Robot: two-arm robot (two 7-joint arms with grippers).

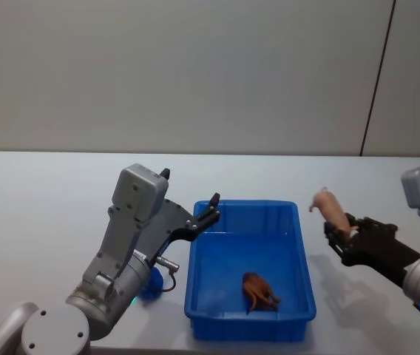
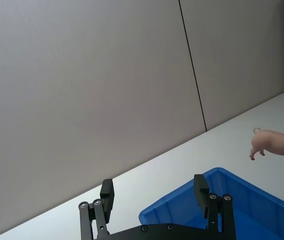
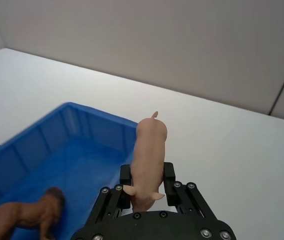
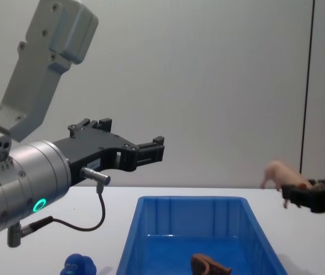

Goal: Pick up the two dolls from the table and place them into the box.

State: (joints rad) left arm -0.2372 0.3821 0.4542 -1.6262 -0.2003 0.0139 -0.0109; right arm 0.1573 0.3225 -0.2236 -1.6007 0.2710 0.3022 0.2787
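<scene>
Pink toy pig (image 1: 330,205) clamped in right gripper (image 3: 147,176) off right rim of blue plastic bin (image 1: 305,260), left gripper (image 2: 153,189) spread apart over its far-left corner, brown toy lion (image 1: 258,290) inside.

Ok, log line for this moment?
left gripper: open, above box far-left corner | right gripper: shut on pink pig, right of box | brown doll: in box

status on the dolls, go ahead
Right gripper shut on pink pig, aloft right of box. Left gripper open, empty, over box's left rear corner. Brown lion already in box.
</scene>
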